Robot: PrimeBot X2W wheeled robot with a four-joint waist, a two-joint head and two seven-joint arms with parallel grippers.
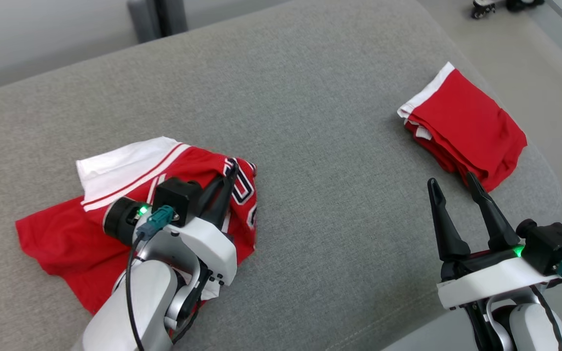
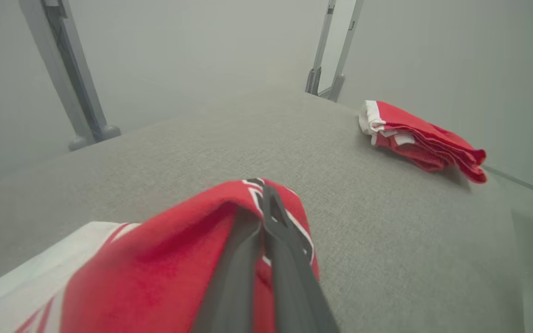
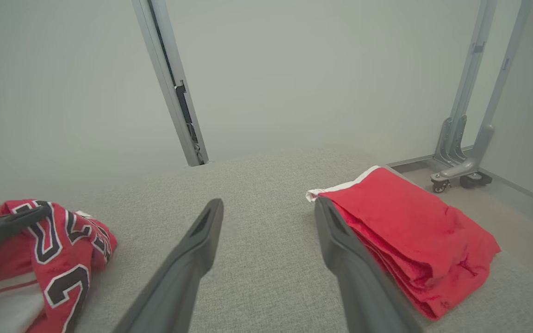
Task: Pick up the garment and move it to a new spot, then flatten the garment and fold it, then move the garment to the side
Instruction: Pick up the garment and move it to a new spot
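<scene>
So the garment here is a crumpled red basketball jersey with a white panel and black-and-white lettering (image 1: 51,239). It sits bunched up on the near-left part of the big grey upholstered cushion (image 1: 310,97). One fold is pulled up into a little peak. The rest is spread out in a messy heap, white panel toward the back.

The left hand (image 1: 227,180) is clamped tight on that raised fold. In the left wrist view the two dark fingers (image 2: 266,217) are pressed together with red cloth pinched between them, lettered edge right at the tips. Most of the jersey looks like it's resting on the cushion rather than hanging.

The right hand (image 1: 451,183) is spread wide with nothing in it. It hovers low over the near-right part of the cushion, fingers pointing at a neatly folded red garment with white trim (image 1: 466,126) by the far-right edge. One fingertip comes close to that pile, but I can't tell if it touches.

Progress-wise, I'd say this is very early: the grip is made and the jersey is already being moved. The lift and the move to a new spot look nearly done; the flattening, the folding and the final shove to the side all look undone. My guess is the folded pile is a separate, finished piece.
</scene>
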